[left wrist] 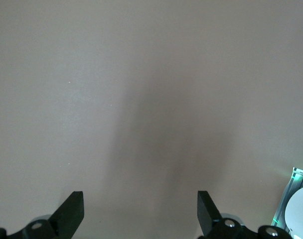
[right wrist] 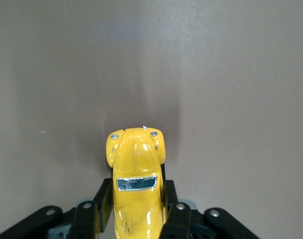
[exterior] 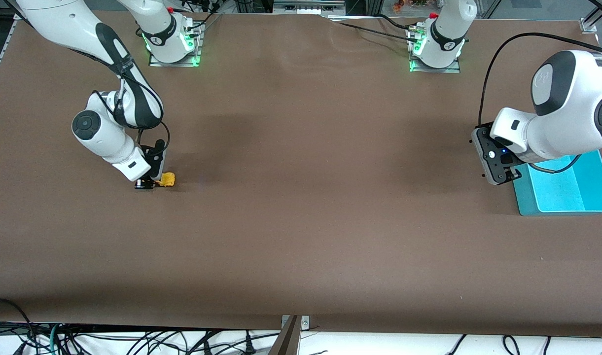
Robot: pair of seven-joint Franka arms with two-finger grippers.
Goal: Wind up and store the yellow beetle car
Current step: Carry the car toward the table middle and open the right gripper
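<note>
1. At about nine o'clock on the table (exterior: 301, 236), the right gripper (exterior: 150, 183) pinches the yellow beetle car (right wrist: 135, 179) by its flanks, wheels down on the surface.
2. Grasping looks done; winding, presumably a pull-back roll along the table, and storing both seem left to do.
3. At about three o'clock, the left gripper (left wrist: 140, 209) waits spread and empty above bare table beside the turquoise bin (exterior: 572, 190), probably the car's destination.
</note>
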